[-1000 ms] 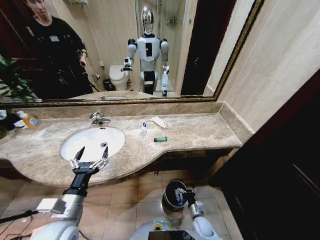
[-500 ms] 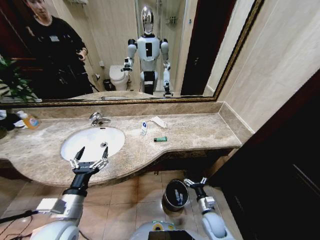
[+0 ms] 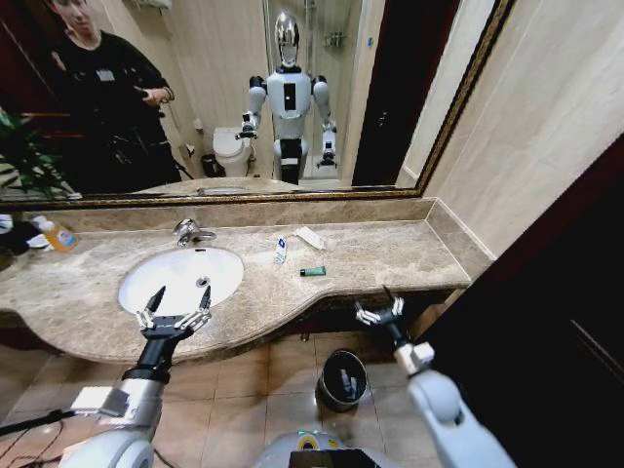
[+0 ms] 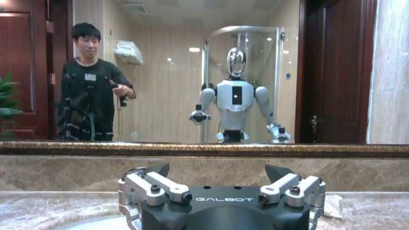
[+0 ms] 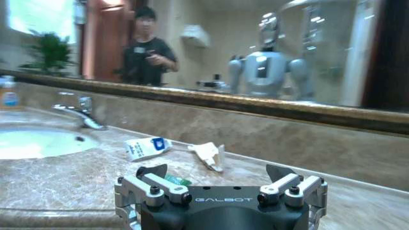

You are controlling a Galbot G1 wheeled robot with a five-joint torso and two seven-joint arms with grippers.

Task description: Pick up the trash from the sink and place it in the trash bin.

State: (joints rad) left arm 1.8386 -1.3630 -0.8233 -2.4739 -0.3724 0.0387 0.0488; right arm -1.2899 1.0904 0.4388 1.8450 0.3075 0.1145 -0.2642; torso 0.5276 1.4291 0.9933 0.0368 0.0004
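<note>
Worktop [image 3: 390, 255] of beige marble carries the white oval sink [image 3: 181, 278], with a chrome faucet [image 3: 190, 232] at its far rim.

Left claw [image 3: 174, 314]: hovering over the near rim of the sink, forearm rising from the lower left, fingers spread apart and pointing toward the mirror, nothing between them. Left wrist view gives the same: both fingertips wide apart, gap empty [image 4: 217, 173].

Right claw [image 3: 379, 311]: raised at the front edge of the worktop, right of the sink, arm angled up from the lower right with the white wrist below it. Fingers apart, nothing held. Right wrist view confirms an empty gap [image 5: 217, 173], the claw level with the worktop edge and facing the items.

Trash on the worktop, right of the faucet:
- small clear bottle with blue label [image 3: 281, 250], lying on its side [image 5: 147, 146]
- flat white packet [image 3: 311, 237], just beside the bottle, nearer the mirror [image 5: 208, 154]
- short green tube [image 3: 312, 271], nearer the front edge, apart from the other two; partly hidden behind the claw body in the right wrist view [image 5: 174, 179]

Small round black trash bin with shiny metal rim [image 3: 342, 378]: on the tiled floor below the worktop edge, beneath and slightly left of the right claw.

Orange-and-clear soap bottle [image 3: 58, 235]: far left of the worktop, by the mirror.
</note>
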